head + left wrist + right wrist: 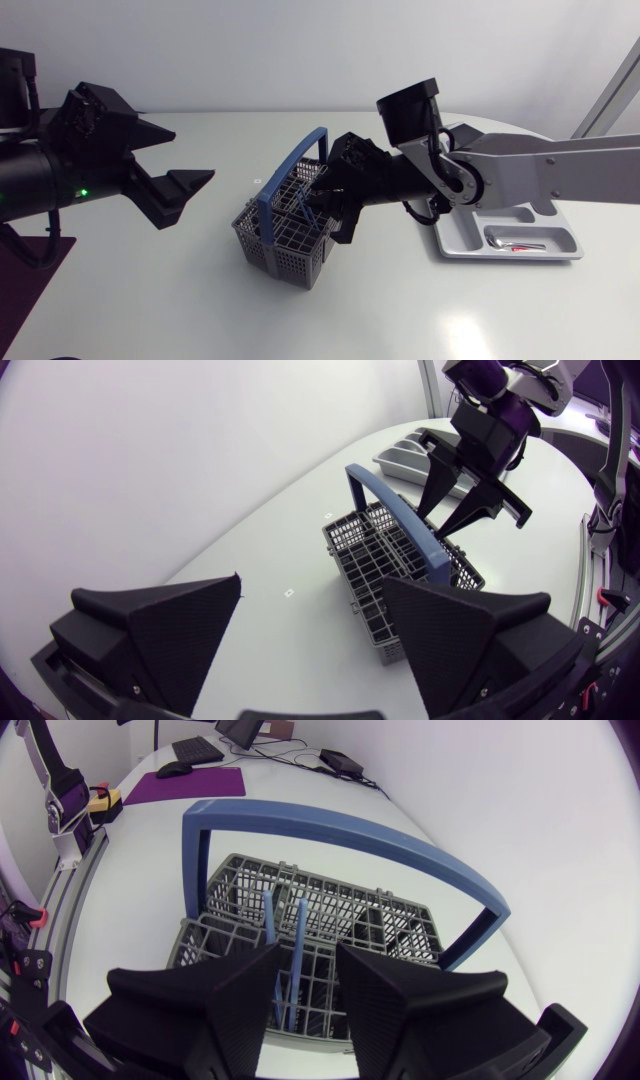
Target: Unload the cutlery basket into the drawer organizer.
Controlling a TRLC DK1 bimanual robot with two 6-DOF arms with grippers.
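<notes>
A grey cutlery basket (290,262) with a blue carry handle (290,170) stands mid-table. My right gripper (318,205) is lowered into it from the right. In the right wrist view two blue cutlery handles (298,935) stand upright in the basket (330,890). One rises in the gap between the right gripper's (307,955) fingers, which are open and close on either side of it without touching. My left gripper (190,155) hangs open and empty left of the basket (375,575). The grey drawer organizer (452,243) lies at the right.
A red-handled piece of cutlery (520,246) lies in one slot of the organizer (405,455). A purple mat (20,285) lies at the table's left end. Bare white tabletop surrounds the basket in front and behind.
</notes>
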